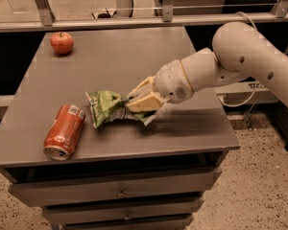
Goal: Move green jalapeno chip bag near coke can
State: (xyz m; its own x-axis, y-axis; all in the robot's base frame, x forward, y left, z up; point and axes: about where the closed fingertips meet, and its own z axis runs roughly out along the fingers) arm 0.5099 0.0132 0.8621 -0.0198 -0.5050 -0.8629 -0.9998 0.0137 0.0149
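Note:
The green jalapeno chip bag point(107, 108) is crumpled, shiny green foil with white edges, near the front middle of the grey table point(115, 61). My gripper point(134, 101) is shut on the bag's right end, its cream fingers point(145, 102) pinching the foil, with the white arm reaching in from the right. The coke can point(64, 131), red-orange with a silver top and a white label patch, lies on its side at the front left. The bag's left edge is a short gap from the can.
A red apple point(62, 42) sits at the table's back left corner. The table's front edge runs just below the can. Drawers point(120, 193) sit under the tabletop. A metal rail point(134, 20) runs behind the table.

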